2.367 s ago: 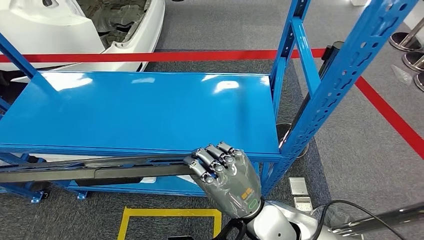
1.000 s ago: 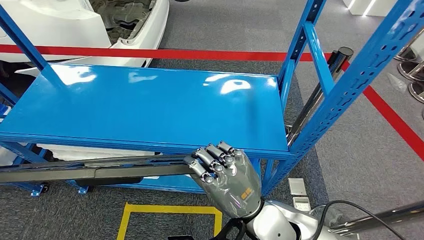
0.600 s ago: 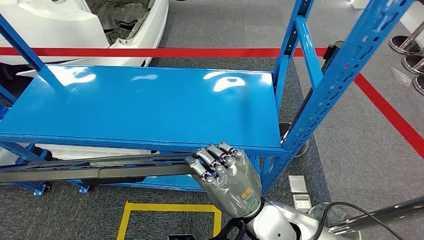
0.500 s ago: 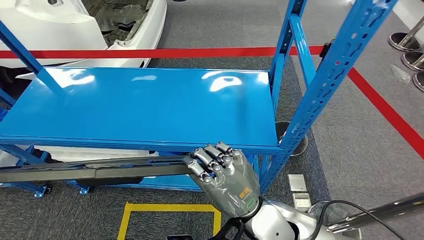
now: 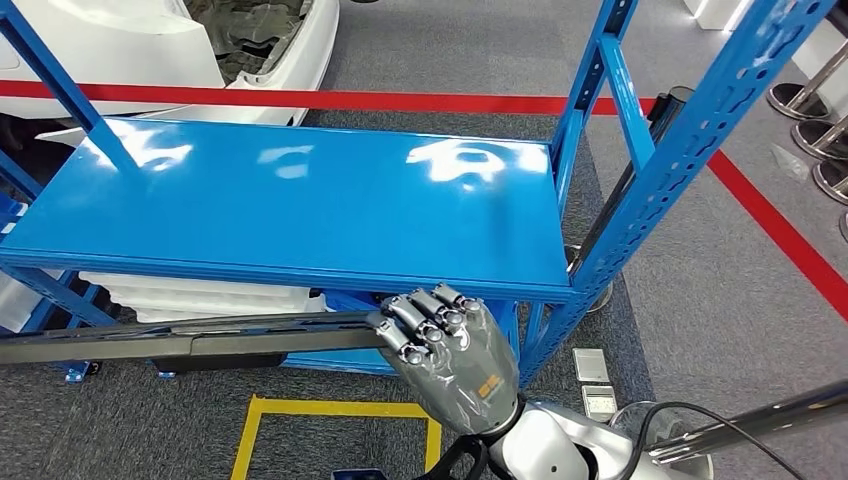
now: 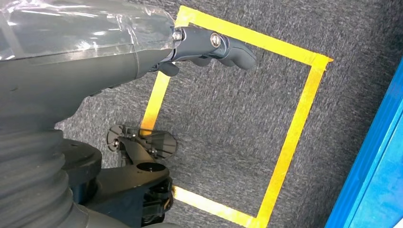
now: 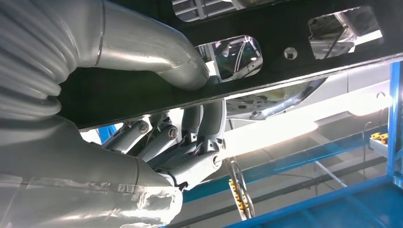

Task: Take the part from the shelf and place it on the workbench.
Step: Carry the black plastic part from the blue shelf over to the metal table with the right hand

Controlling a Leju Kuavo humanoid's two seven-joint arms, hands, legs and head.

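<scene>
Head view showed the right hand [image 5: 448,355] at lower centre of the frame, its fingers [image 5: 428,322] curled over one end of a long black part [image 5: 190,338] that ran from there to the left edge, just below the front lip of the blue shelf [image 5: 300,205]. In the right wrist view the thumb [image 7: 157,57] lay on one face of the part [image 7: 285,52] and the darker fingers [image 7: 190,142] wrapped the other, so the hold looked firm, though it sat at the very end of a long, thin piece. The likely trouble, as a judgement, was leverage: held by one end, the part could sag or twist in the hand, and its far end, which ran out of the frame at left, could catch the shelf's front lip or a blue upright [image 5: 55,95] if it swung during a turn. The left hand [image 6: 214,45] appeared in its own wrist view with fingers stretched out and nothing between them, above grey carpet and a yellow taped square [image 6: 294,128], so it gave the part no support there. Near the right hand, the perforated blue post [image 5: 680,160] rose toward the upper right, close enough to snag the arm on a wide swing. White moulded pieces [image 5: 190,295] lay on the lower tier behind the part, a white car body [image 5: 150,40] stood in the upper left beyond a red barrier belt [image 5: 400,100], and chrome stanchion bases [image 5: 810,110] sat at the right edge. No workbench could be made out.
</scene>
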